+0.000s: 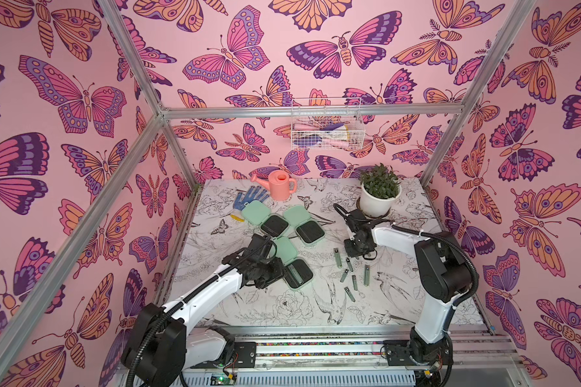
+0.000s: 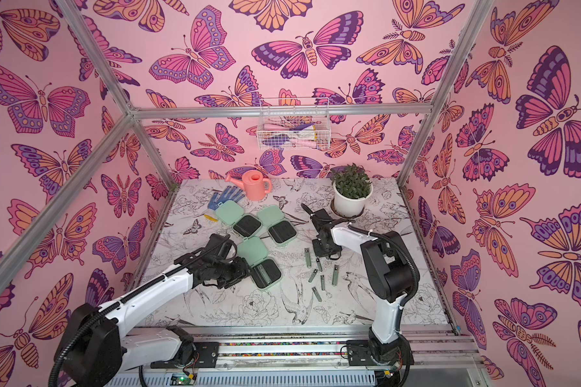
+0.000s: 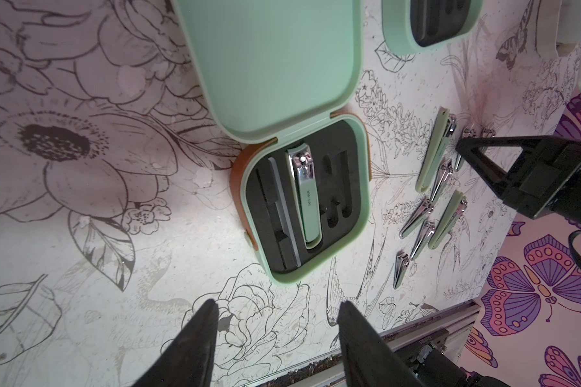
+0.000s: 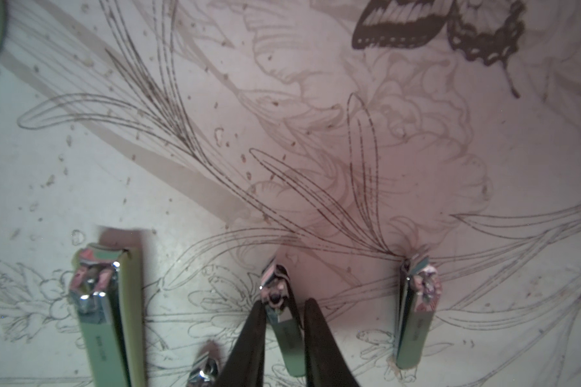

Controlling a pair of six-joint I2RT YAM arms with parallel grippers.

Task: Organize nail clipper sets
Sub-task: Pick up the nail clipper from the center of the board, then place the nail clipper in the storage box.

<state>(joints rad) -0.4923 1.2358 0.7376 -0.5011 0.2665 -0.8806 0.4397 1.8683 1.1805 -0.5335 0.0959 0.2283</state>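
Three mint-green cases lie open in both top views: two at the back [image 1: 274,225] [image 1: 310,231] with bare black trays, and a near case [image 1: 297,273] holding a large clipper [image 3: 304,197] and a slim file [image 3: 282,207]. Several loose clippers [image 1: 354,282] lie to its right. My left gripper [image 3: 278,303] hovers open by the near case's left side, with nothing between its fingers. My right gripper [image 4: 284,306] points down at the back of the loose group. Its fingers are closing around a small clipper [image 4: 284,335] that lies on the table. Beside it lie a large clipper [image 4: 108,318] and another clipper [image 4: 415,318].
A blue dotted glove [image 1: 249,199] and a pink watering can [image 1: 279,184] sit behind the cases. A potted plant [image 1: 379,197] stands at the back right, close behind my right arm. A wire basket [image 1: 326,127] hangs on the back wall. A metal rail [image 1: 316,348] runs along the front.
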